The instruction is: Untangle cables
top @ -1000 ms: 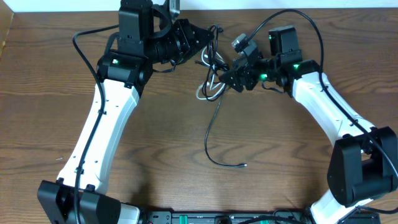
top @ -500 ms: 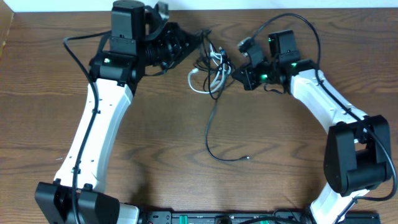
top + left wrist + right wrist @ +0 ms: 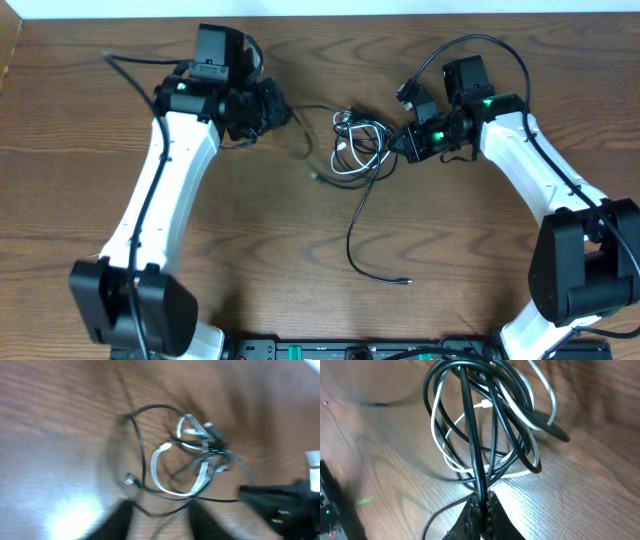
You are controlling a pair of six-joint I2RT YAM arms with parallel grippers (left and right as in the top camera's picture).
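A tangle of black and white cables (image 3: pixel 356 146) lies on the wooden table between my two grippers. One black cable tail (image 3: pixel 352 232) runs toward the front and ends in a plug (image 3: pixel 405 283). My right gripper (image 3: pixel 401 143) is at the tangle's right side. In the right wrist view the gripper (image 3: pixel 481 504) is shut on a thick black cable (image 3: pixel 472 450) that rises into the loops. My left gripper (image 3: pixel 284 110) is left of the tangle, apart from it. The blurred left wrist view shows its fingers (image 3: pixel 122 521) spread, with a thin black strand (image 3: pixel 165 510) crossing the gap.
A small loose plug end (image 3: pixel 316 178) lies left of the tangle. A black equipment strip (image 3: pixel 350 350) runs along the table's front edge. The table's back edge (image 3: pixel 330 14) is just behind both arms.
The left gripper has opened and drawn back to the left. The tangle has shifted right and toward the front. The right gripper closed on the black cable one second ago and stays shut.
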